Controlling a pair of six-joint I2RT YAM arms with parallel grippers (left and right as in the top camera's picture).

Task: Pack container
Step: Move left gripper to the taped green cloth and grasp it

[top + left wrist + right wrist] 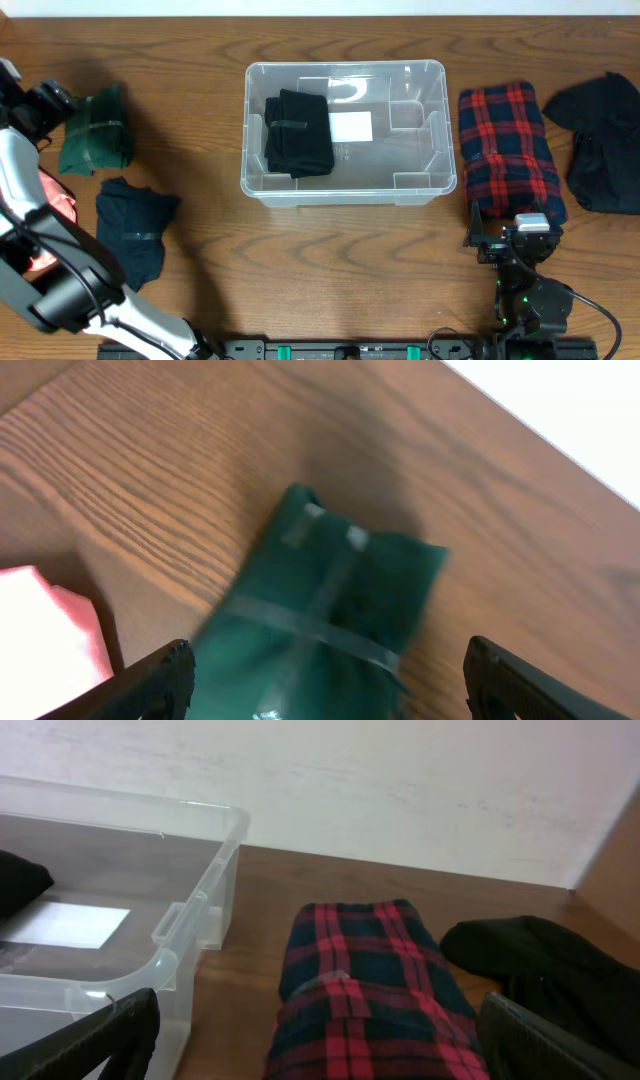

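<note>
**Task item.** The container (350, 190) sits on the counter (330, 270) midway between the left and right edges, closer to the far edge than the near one. One black bundle (298, 133) lies inside against its left wall. The white label (350, 126) and the right half of the floor are uncovered, so in my judgement packing is only partly done.

**Left side.** Your left pincer (325, 680) is at the far left corner, spread wide, with the green bundle (320, 620) still below its jaws. It grips nothing. The tips touch neither the cloth nor the counter. The wide spread suits a grasp across the bundle's banded middle, and I judge that to be the step in hand. A second dark bundle (135, 230) lies by the left edge, nearer you and apart from the green one.

**Right side.** Your right pincer (320, 1045) is also open and empty. It is held above the counter at the near end of the plaid bundle (510, 150), which lies just beside the container's right wall. A loose black garment (605, 145) lies by the right edge.

**Risk.** The green bundle is soft and banded, so a shallow pinch may catch only a fold.
</note>
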